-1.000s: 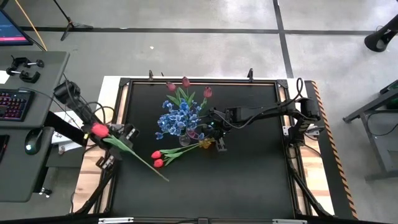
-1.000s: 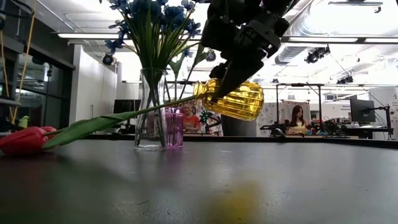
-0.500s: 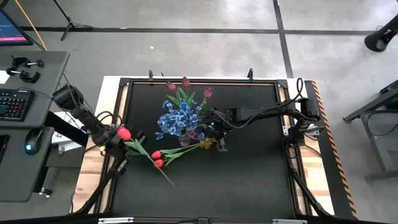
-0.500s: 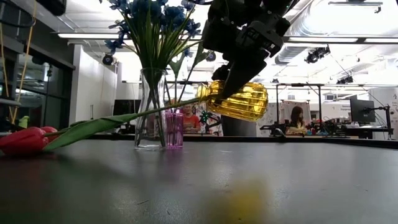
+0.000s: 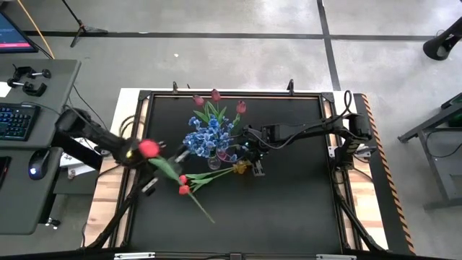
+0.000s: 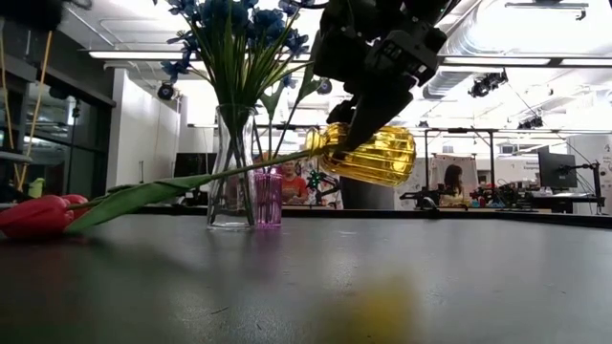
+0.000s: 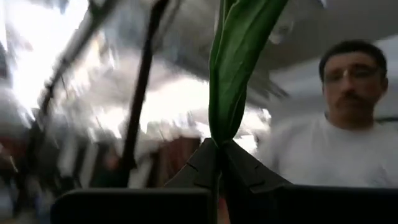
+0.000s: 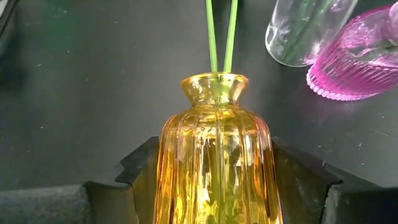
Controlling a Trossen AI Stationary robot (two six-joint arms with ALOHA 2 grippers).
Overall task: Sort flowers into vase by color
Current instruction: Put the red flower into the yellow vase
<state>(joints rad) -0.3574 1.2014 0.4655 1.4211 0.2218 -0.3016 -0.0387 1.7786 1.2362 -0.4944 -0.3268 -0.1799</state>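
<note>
Clearly the left gripper (image 7: 217, 163) is pinched onto a red tulip (image 5: 149, 148), its two dark fingers (image 7: 196, 167) closed on the green stem and leaf. In the high view that gripper (image 5: 137, 153) hangs over the table's left edge, the blossom just beside it and the long stem (image 5: 189, 195) running away toward the near right, so the cut end lies farthest from the fingers.

Across the table the right gripper (image 8: 217, 186) clamps the belly of a yellow vase (image 8: 216, 165). In the low view that vase (image 6: 368, 155) is lifted off the table and tipped, neck pointing left. Two stems already enter its neck, and their red tulips (image 5: 182, 185) rest on the table to the left.

Beyond it stand a clear vase (image 6: 231, 167) with blue flowers (image 5: 206, 137) and a small pink vase (image 6: 267, 195); maroon tulips (image 5: 216, 96) show on the far side.

What matters next is likely this: the mouth of the yellow vase (image 5: 239, 167) lies right of the held flower, nearer its stem end than its blossom. The left arm would need to bring that end round to the neck.
</note>
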